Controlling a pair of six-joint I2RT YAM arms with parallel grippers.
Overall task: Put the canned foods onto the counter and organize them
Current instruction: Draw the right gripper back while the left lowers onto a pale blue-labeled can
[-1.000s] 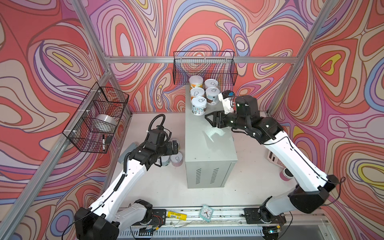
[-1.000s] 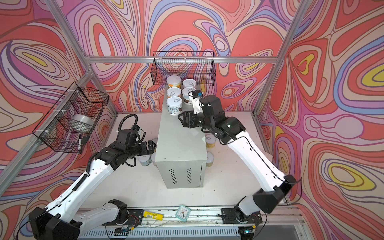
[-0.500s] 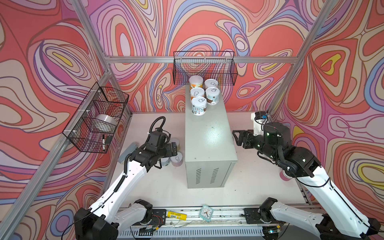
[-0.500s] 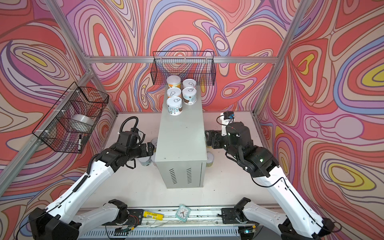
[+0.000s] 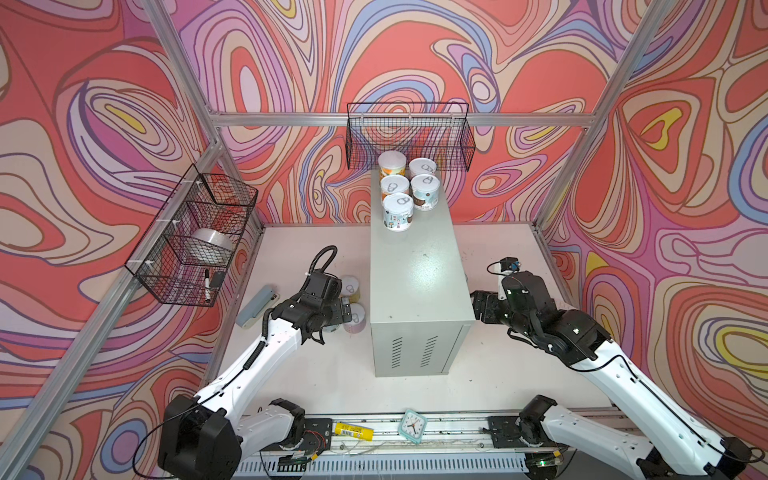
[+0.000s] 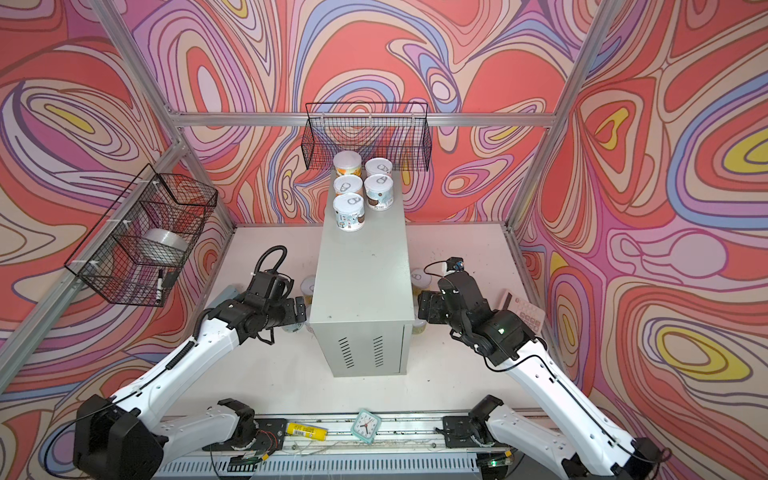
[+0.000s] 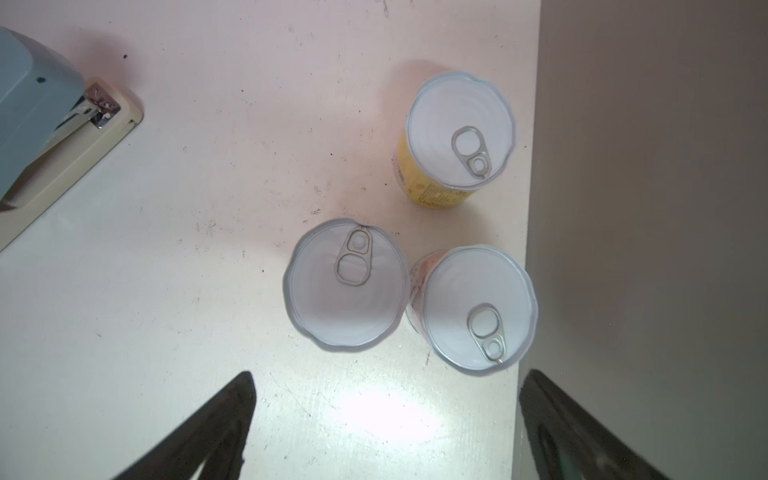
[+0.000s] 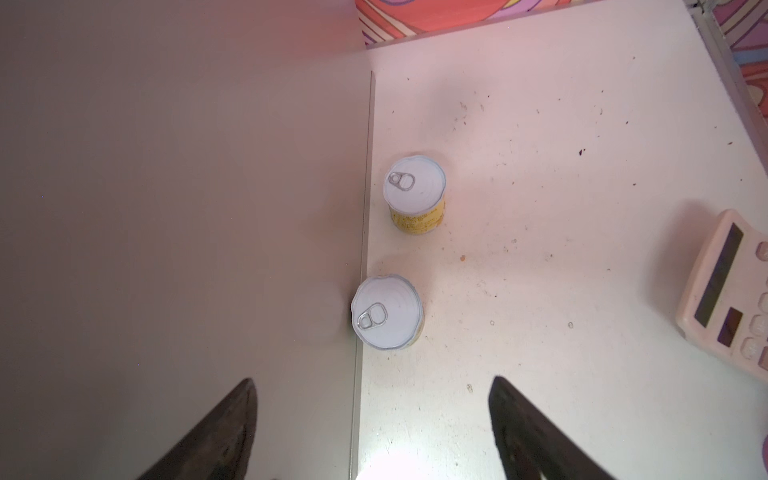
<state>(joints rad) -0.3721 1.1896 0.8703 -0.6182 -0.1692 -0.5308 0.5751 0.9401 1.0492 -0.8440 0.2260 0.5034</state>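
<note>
Ten short cylindrical cans [image 5: 395, 187] in all, with silvery-white pull-tab lids and paper labels, every one upright. Five are bunched at the far end of the tall pale grey-green metal box counter [image 5: 419, 282], on its flat glossy top. The counter's near face has two groups of vent slits [image 5: 415, 351]. Three more stand on the scuffed white tabletop [image 5: 316, 374] left of the counter: a yellow-label can [image 7: 460, 129] near the counter wall, a can with hidden label [image 7: 347, 286], and a pinkish-label can [image 7: 478, 307] right by it; cannot tell if those two touch. The last two are on the right side: a second yellow can [image 8: 414, 187] and a can by the wall [image 8: 386, 311], just beside the counter's side. The left gripper [image 7: 386, 384] hovers over the three, its black fingers spread wide with nothing between them. The right gripper [image 8: 372, 385] hangs beside the counter's right side, both fingers above the table, well apart and holding nothing. Clutter: one grey-blue and cream stapler [image 7: 41, 116], one pale pink calculator [image 8: 731, 282], and two black wire baskets [image 5: 409, 137] on the walls. One silver tape roll [image 5: 214, 245] sits in the side basket, and one teal square clock [image 5: 413, 424] is on the front rail.
</note>
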